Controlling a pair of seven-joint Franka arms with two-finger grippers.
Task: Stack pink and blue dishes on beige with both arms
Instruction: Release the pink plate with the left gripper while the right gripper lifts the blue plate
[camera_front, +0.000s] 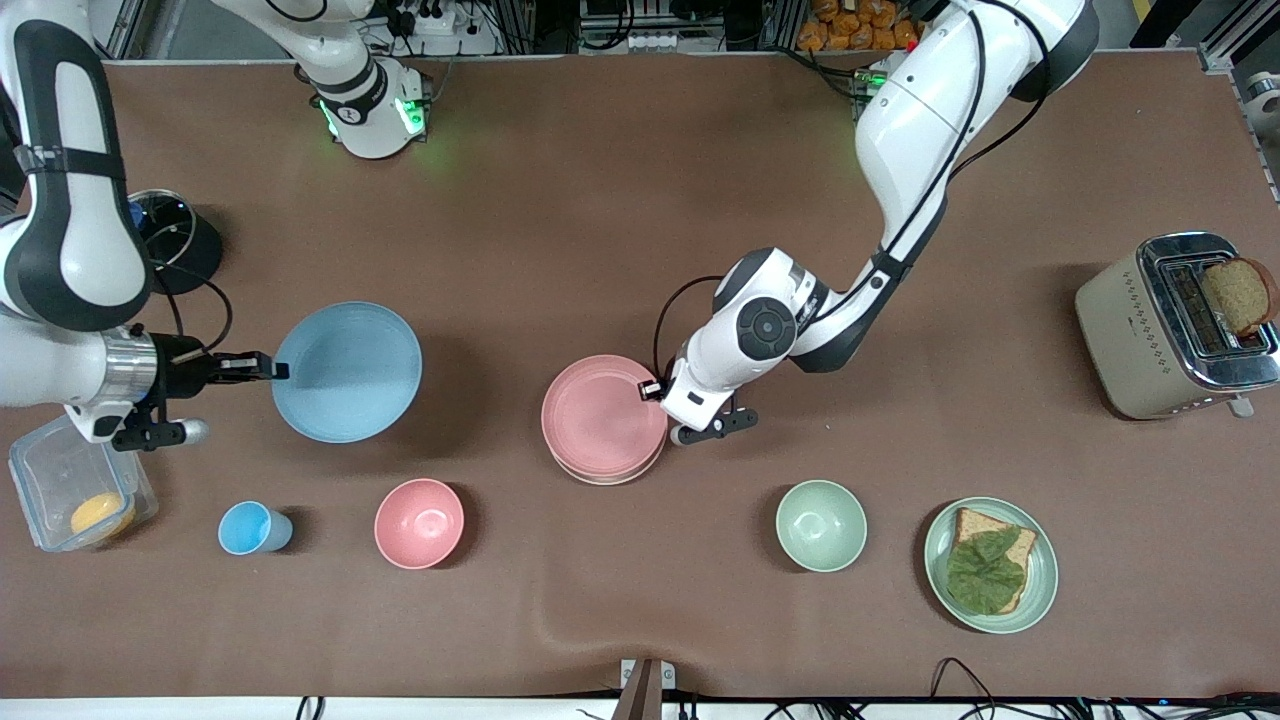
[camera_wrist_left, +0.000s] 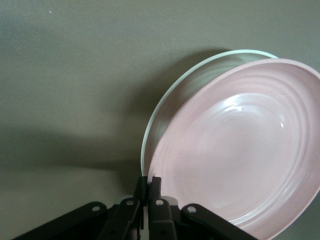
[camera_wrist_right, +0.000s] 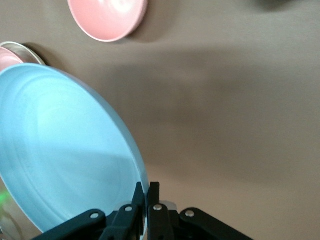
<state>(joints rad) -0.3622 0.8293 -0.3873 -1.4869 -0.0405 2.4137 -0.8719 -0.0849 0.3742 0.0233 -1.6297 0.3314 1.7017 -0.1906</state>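
Note:
The pale pink plate (camera_front: 603, 415) lies over the beige plate, whose rim (camera_front: 600, 480) peeks out on the side nearer the front camera. My left gripper (camera_front: 652, 389) is shut on the pink plate's rim. In the left wrist view the pink plate (camera_wrist_left: 240, 150) sits offset on the beige plate (camera_wrist_left: 167, 102), with the left gripper (camera_wrist_left: 150, 182) pinching its edge. The light blue plate (camera_front: 347, 372) hangs above the table toward the right arm's end. My right gripper (camera_front: 268, 370) is shut on its rim. The right wrist view shows the blue plate (camera_wrist_right: 60, 150) clamped in the right gripper (camera_wrist_right: 146, 189).
A pink bowl (camera_front: 419, 523), a small blue cup (camera_front: 250, 528) and a green bowl (camera_front: 821, 525) stand nearer the front camera. A green plate (camera_front: 938, 560) carries bread and lettuce. A toaster (camera_front: 1150, 330) stands at the left arm's end, a clear container (camera_front: 50, 470) at the right arm's.

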